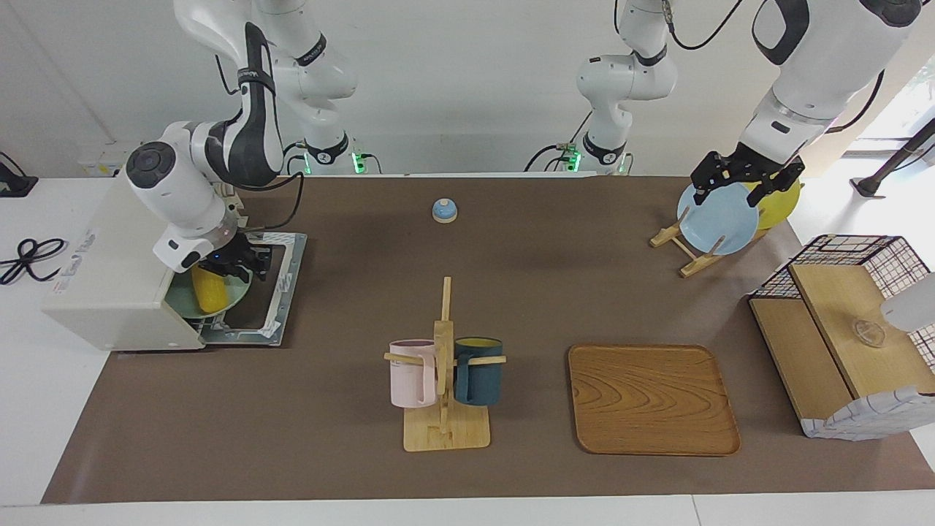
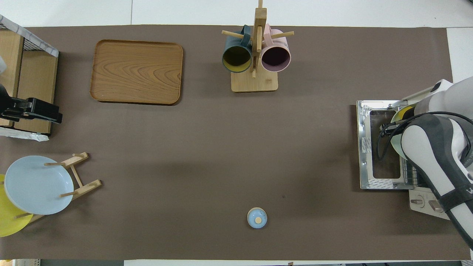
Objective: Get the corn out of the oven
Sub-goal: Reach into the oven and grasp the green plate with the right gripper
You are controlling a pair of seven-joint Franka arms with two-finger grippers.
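Right tool [image 1: 232, 269] part open near one corn [image 1: 208, 290] at oven [image 1: 109, 277]; left tool [image 1: 745, 179] apart.

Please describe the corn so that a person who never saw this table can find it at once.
Find the boxy off-white toaster oven at the right arm's end of the table, door folded down. In its mouth lies a pale green plate, and on it the bright yellow corn cob, under the right gripper. Nothing else there is yellow.
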